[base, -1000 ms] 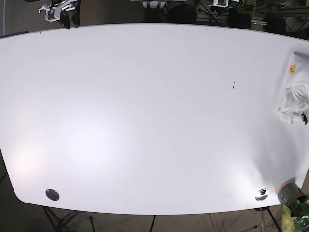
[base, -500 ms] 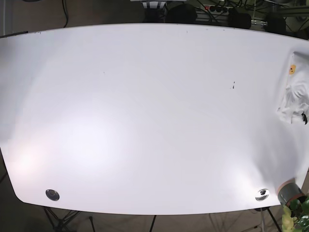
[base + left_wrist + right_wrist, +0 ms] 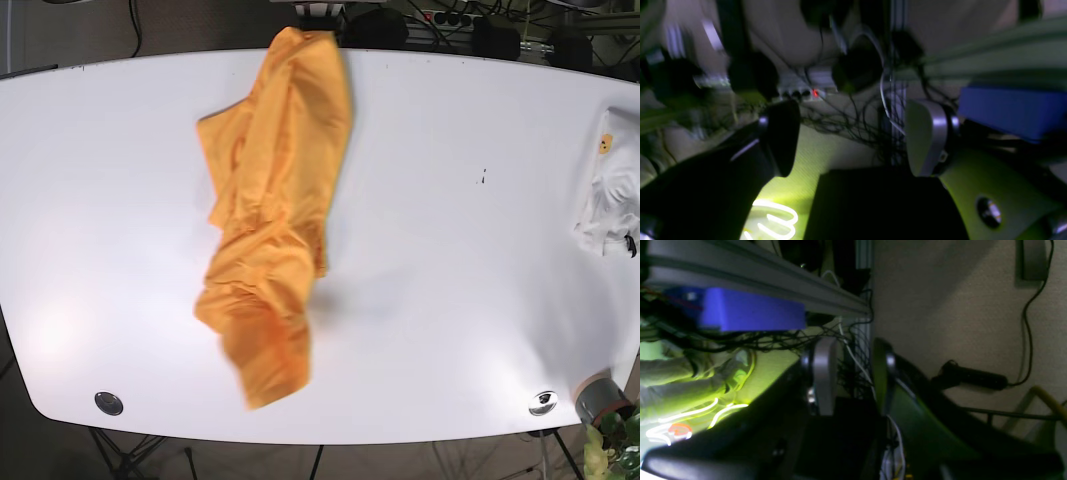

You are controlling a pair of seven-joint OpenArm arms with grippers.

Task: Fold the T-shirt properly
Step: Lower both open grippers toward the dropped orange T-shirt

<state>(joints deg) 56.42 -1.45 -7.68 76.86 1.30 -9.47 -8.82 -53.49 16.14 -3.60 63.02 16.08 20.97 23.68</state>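
An orange T-shirt (image 3: 275, 220) lies crumpled in a long bunch on the white table (image 3: 450, 280), running from the far edge near the middle down towards the near left. Its lower end looks blurred. Neither gripper shows in the base view. In the left wrist view my left gripper (image 3: 851, 140) is wide open and empty, facing cables and a blue box off the table. In the right wrist view my right gripper (image 3: 851, 373) holds nothing, with its jaws a narrow gap apart, facing the floor and a metal rail.
A white folded garment (image 3: 612, 190) with a small yellow mark lies at the table's right edge. Two metal discs (image 3: 108, 403) (image 3: 542, 402) sit near the front corners. A grey plant pot stands off the front right corner.
The orange T-shirt has appeared on the table, which was bare before. The gripper seen at the top left one second ago has left the base view.
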